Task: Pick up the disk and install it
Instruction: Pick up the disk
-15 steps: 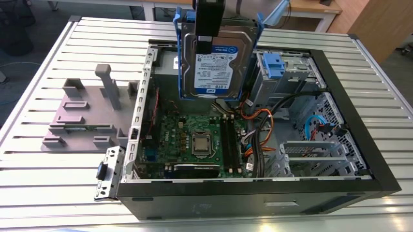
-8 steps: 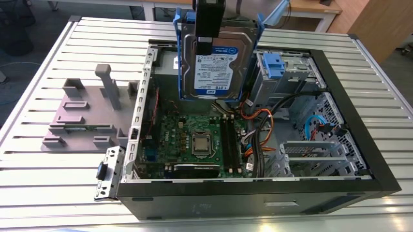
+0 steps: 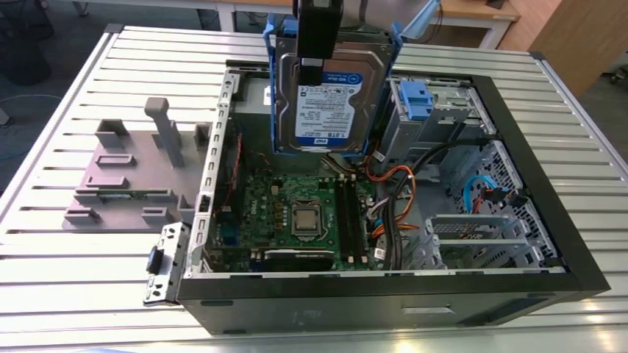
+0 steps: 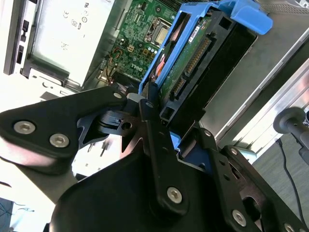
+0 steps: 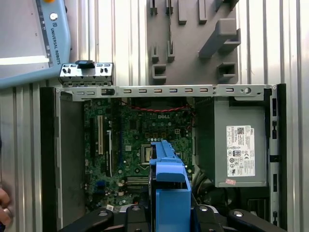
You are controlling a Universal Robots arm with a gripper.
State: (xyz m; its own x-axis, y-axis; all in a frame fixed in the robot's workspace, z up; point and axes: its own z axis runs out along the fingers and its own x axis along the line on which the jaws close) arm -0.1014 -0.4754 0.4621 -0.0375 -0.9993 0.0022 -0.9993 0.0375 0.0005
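The disk (image 3: 329,99), a silver-grey drive with a white-and-blue label in a blue carrier bracket, hangs upright above the back of the open computer case (image 3: 559,243). My gripper (image 3: 314,68) comes down from above and is shut on it, one black finger across the label side. In the second wrist view the disk (image 4: 190,63) shows its green circuit side and connector, with the gripper (image 4: 150,113) clamped on its edge. The first wrist view looks down past the disk's blue carrier (image 5: 169,191) onto the motherboard (image 5: 145,140).
A silver drive cage with a blue tab (image 3: 424,103) sits on the exterior view's right of the disk. The grey power supply box (image 5: 239,145) lies inside the case. A grey stand with upright posts (image 3: 137,169) stands beside the case. Orange and black cables (image 3: 393,206) cross the case. A hand (image 5: 4,205) shows.
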